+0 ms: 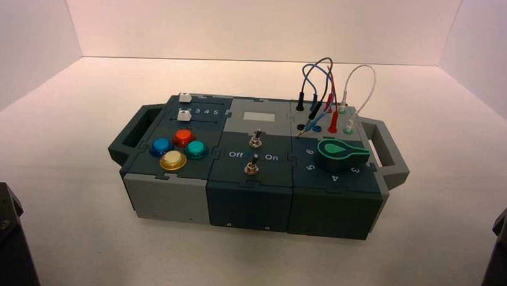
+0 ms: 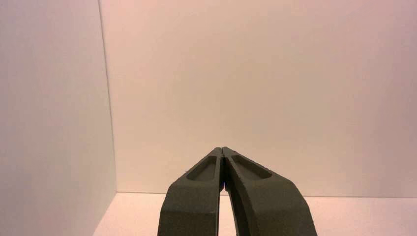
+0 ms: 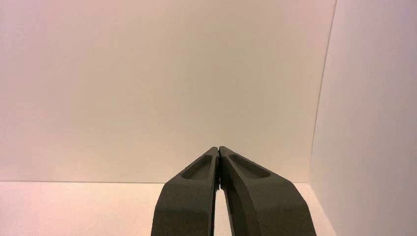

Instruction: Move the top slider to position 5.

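Note:
The box (image 1: 249, 194) stands in the middle of the table in the high view. The top slider (image 1: 185, 97) is a small white knob at the left end of its dark track on the box's far left corner. Its twin white knob (image 1: 184, 116) sits just nearer. The printed digit 5 (image 1: 216, 112) ends the row of digits between the two tracks. My left gripper (image 2: 223, 149) is shut and empty, parked at the near left, facing the white wall. My right gripper (image 3: 218, 148) is shut and empty, parked at the near right. The box is out of both wrist views.
Blue (image 1: 160, 146), red (image 1: 183, 137), teal (image 1: 196, 149) and yellow (image 1: 173, 160) buttons sit near the sliders. Two toggle switches (image 1: 255, 139) stand in the middle. A green dial (image 1: 341, 154) and plugged wires (image 1: 326, 88) are on the right. White walls enclose the table.

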Robot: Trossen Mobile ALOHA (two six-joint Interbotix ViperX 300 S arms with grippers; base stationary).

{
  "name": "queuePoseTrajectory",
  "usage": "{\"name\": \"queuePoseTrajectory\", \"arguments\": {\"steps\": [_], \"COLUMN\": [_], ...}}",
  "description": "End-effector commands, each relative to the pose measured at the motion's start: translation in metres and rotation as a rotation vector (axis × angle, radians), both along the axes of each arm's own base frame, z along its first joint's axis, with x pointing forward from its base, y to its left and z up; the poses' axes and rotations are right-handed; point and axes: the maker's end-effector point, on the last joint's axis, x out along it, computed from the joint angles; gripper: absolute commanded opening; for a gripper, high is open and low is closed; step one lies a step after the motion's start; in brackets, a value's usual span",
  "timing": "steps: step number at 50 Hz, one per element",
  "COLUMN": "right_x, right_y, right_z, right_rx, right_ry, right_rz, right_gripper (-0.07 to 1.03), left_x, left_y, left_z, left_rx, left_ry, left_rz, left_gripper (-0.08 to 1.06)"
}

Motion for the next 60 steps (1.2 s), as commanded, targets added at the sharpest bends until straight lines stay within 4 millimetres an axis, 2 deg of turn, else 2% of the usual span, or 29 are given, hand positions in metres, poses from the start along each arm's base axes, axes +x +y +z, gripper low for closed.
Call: {"name": "queuePoseTrajectory", "arguments": {"steps": [1, 18, 30, 49, 60], "right_x": [0.002, 0.002, 0.006, 0.028, 0.028], "right_y": [0.0, 0.001, 0.015, 0.066, 0.099], "right_z": [0.008, 0.005, -0.002, -0.038, -0.063], "right_rx": [0.008, 0.011, 0.016, -0.022, -0.061], "right_ry": [-0.015, -0.01, 0.035, 0.292, 0.44], "right_rz": [0.001, 0.004, 0.055, 0.222, 0.324], "right_gripper": [-0.02, -0.02, -0.02, -0.02, -0.02], "left_x": [0.002, 0.002, 0.007, 0.024, 0.028], "left_y": [0.0, -0.001, -0.012, -0.048, -0.067], "left_z": [0.009, 0.007, -0.006, -0.039, -0.055], "left_rx": [0.0, 0.0, 0.0, 0.012, 0.016], "left_ry": [-0.02, -0.008, 0.084, 0.372, 0.618], "left_rz": [-0.001, -0.003, -0.047, -0.17, -0.221], "left_gripper": [-0.03, -0.03, -0.03, -0.03, -0.03]}}
